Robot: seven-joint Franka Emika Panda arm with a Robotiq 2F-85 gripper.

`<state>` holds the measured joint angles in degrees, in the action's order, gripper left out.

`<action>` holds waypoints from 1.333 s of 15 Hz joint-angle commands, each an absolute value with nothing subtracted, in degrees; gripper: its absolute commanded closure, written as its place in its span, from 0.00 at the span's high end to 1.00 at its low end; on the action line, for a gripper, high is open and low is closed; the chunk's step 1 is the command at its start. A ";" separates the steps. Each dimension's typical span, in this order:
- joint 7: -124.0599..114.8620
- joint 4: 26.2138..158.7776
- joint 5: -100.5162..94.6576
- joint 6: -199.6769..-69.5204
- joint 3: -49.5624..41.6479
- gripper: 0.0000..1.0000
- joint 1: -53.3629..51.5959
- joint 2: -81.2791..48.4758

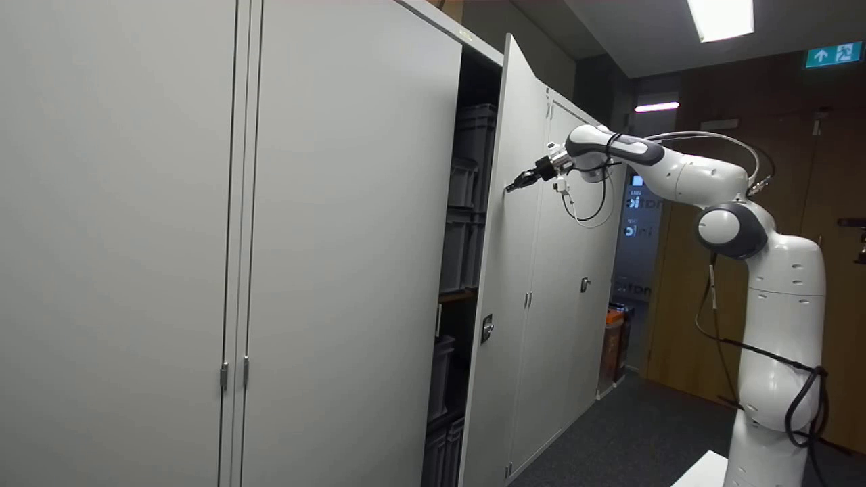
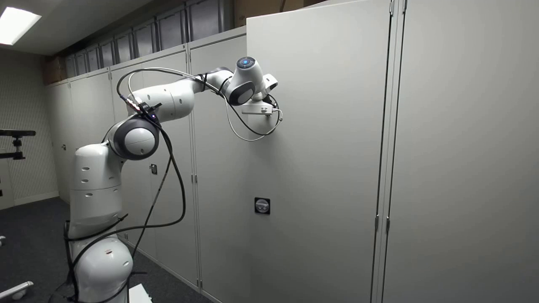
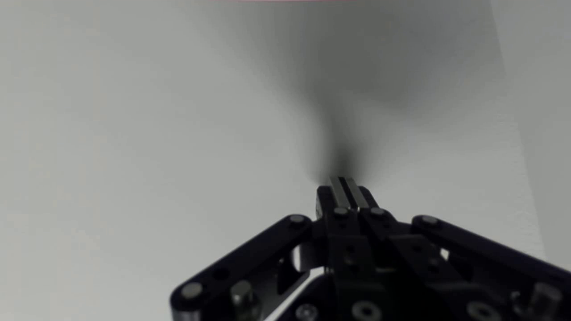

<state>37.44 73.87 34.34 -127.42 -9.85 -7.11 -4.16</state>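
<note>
My gripper (image 1: 509, 188) reaches toward a tall grey cabinet door (image 1: 504, 257) that stands ajar. Its fingertips are at or very near the door's outer face, above the lock (image 1: 487, 328). In the wrist view the gripper (image 3: 342, 179) is shut, its pads together with nothing gripped between them. A dark shadow on the door (image 3: 178, 111) runs up to the tips; whether they touch I cannot tell for sure. The same door (image 2: 320, 147) fills much of an exterior view, where the wrist hides the gripper.
Grey bins (image 1: 454, 250) stand on shelves inside the opening. Shut cabinet doors (image 1: 352, 237) flank the ajar one. Loose cables (image 2: 181, 202) hang from the arm. A white base surface (image 1: 703, 470) lies beside the robot's foot on a dark floor (image 1: 622, 433).
</note>
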 commanded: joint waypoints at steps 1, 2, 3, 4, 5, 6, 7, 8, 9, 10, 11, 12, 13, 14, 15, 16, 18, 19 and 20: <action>37.44 73.87 34.34 -127.42 -9.85 0.01 -7.11 -4.16; 37.44 73.87 34.34 -127.42 -9.85 0.01 -7.11 -4.16; 37.44 73.86 34.34 -127.42 -9.85 0.01 -7.11 -4.16; 37.44 73.86 34.34 -127.42 -9.85 0.01 -7.11 -4.16; 37.44 73.86 34.34 -127.42 -9.85 0.01 -7.11 -4.16; 37.44 73.86 34.34 -127.42 -9.85 0.01 -7.11 -4.16; 37.44 73.86 34.34 -127.42 -9.85 0.01 -7.11 -4.16; 37.44 73.86 34.34 -127.42 -9.85 0.00 -7.11 -4.16; 37.31 73.75 33.97 -127.59 -9.84 0.00 -7.17 -4.29; 37.41 73.60 33.95 -127.66 -9.73 0.00 -7.27 -4.46; 37.87 73.46 34.43 -127.45 -9.61 0.00 -7.31 -4.60; 37.88 73.34 34.32 -127.57 -9.55 0.00 -7.42 -4.75; 38.26 73.10 34.58 -127.57 -9.45 0.00 -7.54 -5.03; 38.52 72.81 34.75 -127.69 -9.38 0.00 -7.70 -5.40; 38.44 72.54 34.70 -127.56 -9.36 0.00 -7.84 -5.78; 38.67 72.15 34.81 -127.61 -9.28 0.00 -7.97 -6.35; 38.77 71.54 34.89 -127.10 -9.05 0.00 -8.20 -7.28; 38.85 71.44 34.84 -127.18 -8.95 0.00 -8.35 -7.65; 38.96 71.35 34.81 -127.15 -8.82 0.00 -8.47 -8.02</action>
<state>37.49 73.91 34.15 -127.42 -9.32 -8.22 -5.76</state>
